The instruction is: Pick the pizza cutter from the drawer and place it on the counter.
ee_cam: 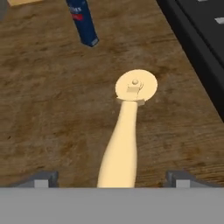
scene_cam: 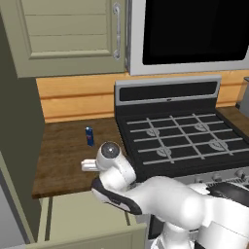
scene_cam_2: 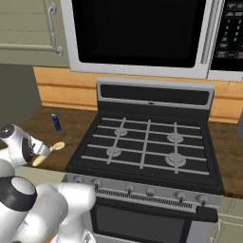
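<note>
Pizza cutter (ee_cam: 127, 131) lies flat on the brown worktop (ee_cam: 48, 109) at frame centre, between wide-spread fingers (ee_cam: 41, 179) touching nothing; blue can (ee_cam: 83, 22) stands upper left.

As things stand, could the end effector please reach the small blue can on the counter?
Probably yes: the blue can stands upright just beyond the pizza cutter, with bare counter between, and the end effector is open.

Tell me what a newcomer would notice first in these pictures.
The tan pizza cutter lies flat on the brown counter, disc toward the black stove, its handle between the open gripper fingertips. A small blue can stands upright further back on the counter. Below the counter's front edge, the green drawer stands pulled out.
</note>
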{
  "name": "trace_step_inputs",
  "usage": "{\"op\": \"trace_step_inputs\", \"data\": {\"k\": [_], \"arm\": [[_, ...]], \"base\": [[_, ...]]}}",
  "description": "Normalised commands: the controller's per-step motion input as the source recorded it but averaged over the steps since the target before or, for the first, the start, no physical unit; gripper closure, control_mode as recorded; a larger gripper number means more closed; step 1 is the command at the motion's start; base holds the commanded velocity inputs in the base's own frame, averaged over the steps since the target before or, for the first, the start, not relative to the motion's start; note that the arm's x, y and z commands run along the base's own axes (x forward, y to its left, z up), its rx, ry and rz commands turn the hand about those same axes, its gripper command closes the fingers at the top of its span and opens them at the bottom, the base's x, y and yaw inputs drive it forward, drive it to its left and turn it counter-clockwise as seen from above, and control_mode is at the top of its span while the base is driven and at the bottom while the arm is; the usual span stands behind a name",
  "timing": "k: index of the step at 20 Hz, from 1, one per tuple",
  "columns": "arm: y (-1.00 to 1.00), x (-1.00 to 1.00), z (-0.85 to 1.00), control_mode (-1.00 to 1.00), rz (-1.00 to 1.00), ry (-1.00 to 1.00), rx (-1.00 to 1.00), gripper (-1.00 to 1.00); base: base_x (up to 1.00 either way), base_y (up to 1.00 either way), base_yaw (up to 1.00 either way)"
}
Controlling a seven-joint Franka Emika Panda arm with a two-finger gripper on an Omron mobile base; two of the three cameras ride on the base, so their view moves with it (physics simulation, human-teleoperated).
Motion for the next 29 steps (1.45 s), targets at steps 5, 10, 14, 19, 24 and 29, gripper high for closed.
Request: {"op": "trace_step_inputs", "data": {"k": [5, 10, 14, 19, 24, 29], "arm": [[-0.25, -0.71, 0.64, -1.0, 0.0, -0.14, 0.04, -1.0], [-0.6, -0.36, 0.71, -1.0, 0.0, -0.04, 0.16, -1.0], [-0.6, -0.06, 0.23, -1.0, 0.01, 0.0, 0.21, -1.0], [-0.43, 0.0, 0.0, -1.0, 0.0, 0.0, 0.11, -1.0], [-0.28, 0.0, 0.0, -1.0, 0.0, 0.0, 0.06, -1.0], [-0.14, 0.0, 0.0, -1.0, 0.0, 0.0, 0.02, -1.0]], "base": [[0.0, 0.0, 0.0], [0.0, 0.0, 0.0], [0.0, 0.0, 0.0], [0.0, 0.0, 0.0], [0.0, 0.0, 0.0], [0.0, 0.0, 0.0]]}}
